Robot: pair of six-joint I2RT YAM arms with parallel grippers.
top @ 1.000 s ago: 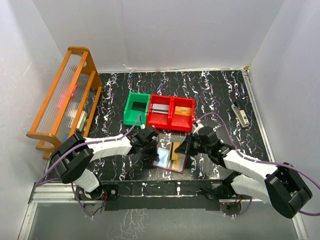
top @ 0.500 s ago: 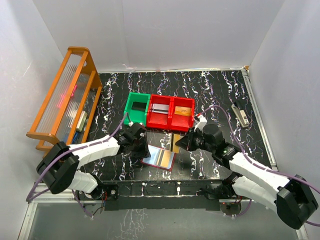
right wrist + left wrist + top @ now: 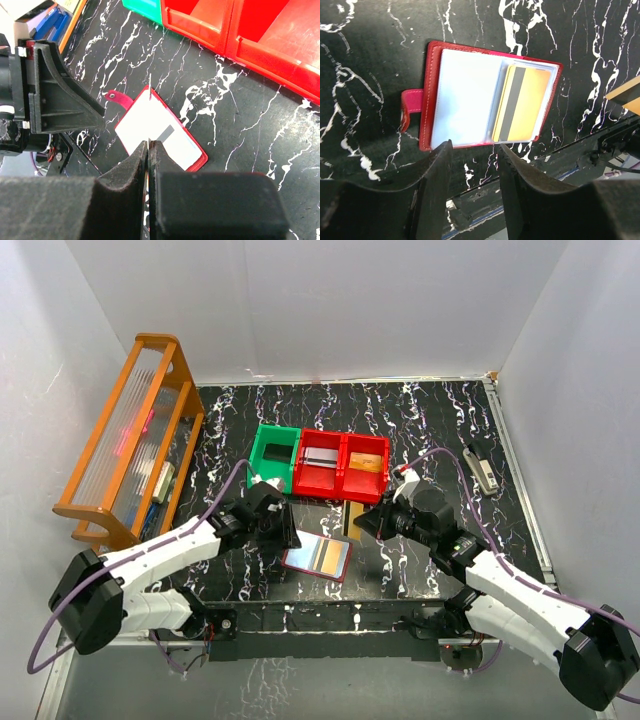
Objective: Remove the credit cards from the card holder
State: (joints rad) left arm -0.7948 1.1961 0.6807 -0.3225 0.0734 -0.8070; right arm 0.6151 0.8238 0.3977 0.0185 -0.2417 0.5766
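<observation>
The card holder (image 3: pixel 317 558) lies open and flat on the black table, red with pale clear sleeves. In the left wrist view a gold credit card (image 3: pixel 522 102) with a dark stripe sits in the right sleeve of the card holder (image 3: pixel 437 95). My left gripper (image 3: pixel 474 147) hovers open just off its near edge, touching nothing. My right gripper (image 3: pixel 362 522) is shut on another gold credit card (image 3: pixel 353 517), held above the table to the right of the holder. In the right wrist view that credit card (image 3: pixel 149 100) shows edge-on between the shut fingers (image 3: pixel 135 165).
Two joined red bins (image 3: pixel 342 465) and a green bin (image 3: pixel 274 458) stand just behind the holder. A wooden rack (image 3: pixel 130 435) lines the left side. A small grey stapler-like object (image 3: pixel 482 468) lies at the far right. The table's front edge runs close below the holder.
My left gripper has let go of the holder, opened and drawn back to the left. The holder now lies flat. My right gripper has pulled a gold card clear of it, towards the bins.
</observation>
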